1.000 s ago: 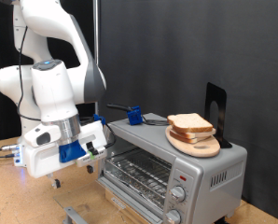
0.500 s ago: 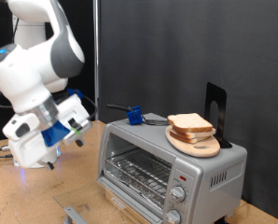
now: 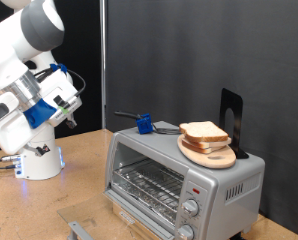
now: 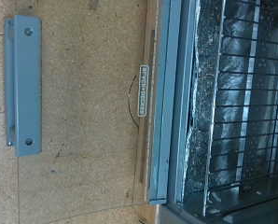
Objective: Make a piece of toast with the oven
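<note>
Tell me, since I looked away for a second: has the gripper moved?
Yes. The gripper has moved up and toward the exterior view's left, away from the oven.

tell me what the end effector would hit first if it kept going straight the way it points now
Probably the open oven door or the wooden tabletop beside it: the wrist view looks down on both. The end effector sits high at the exterior view's left, so depth is unclear.

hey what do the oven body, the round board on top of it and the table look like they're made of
The oven: apparently brushed silver metal, with a dull sheen. The round board: pale wood, seemingly unfinished, under the slices of bread. The table: probably particle board, speckled tan and matte.
</note>
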Robot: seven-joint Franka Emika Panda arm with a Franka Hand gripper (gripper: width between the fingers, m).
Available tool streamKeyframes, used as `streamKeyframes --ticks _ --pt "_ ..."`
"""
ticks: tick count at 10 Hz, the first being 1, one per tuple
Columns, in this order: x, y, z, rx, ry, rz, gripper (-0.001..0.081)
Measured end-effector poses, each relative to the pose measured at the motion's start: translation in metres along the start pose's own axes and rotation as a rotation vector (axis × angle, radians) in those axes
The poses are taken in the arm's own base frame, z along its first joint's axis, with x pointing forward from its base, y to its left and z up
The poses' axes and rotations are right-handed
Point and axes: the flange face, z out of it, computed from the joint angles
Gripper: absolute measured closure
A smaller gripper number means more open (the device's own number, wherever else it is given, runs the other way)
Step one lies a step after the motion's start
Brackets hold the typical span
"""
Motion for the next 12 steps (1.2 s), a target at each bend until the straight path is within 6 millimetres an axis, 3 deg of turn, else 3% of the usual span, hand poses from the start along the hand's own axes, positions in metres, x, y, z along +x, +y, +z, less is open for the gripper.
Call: streamKeyframes --ticks 1,4,6,8,9,12 --pt "-0.005 -0.004 0.003 0.002 -0.034 -0.022 -0.0003" --pt "-0.034 -0.041 0.0 0.07 -0.08 -0.247 -0.0003" --pt "-0.054 -0.065 -0.008 0.084 0.029 -0.407 -0.0003" --pt "-0.079 -0.088 -0.009 -0.019 0.164 -0.58 -0.0003" --pt "-0.09 -0.09 -0.009 -0.063 0.218 -0.648 -0.0003" --pt "-0.1 -0.095 -0.002 0.027 0.128 -0.582 -0.0003"
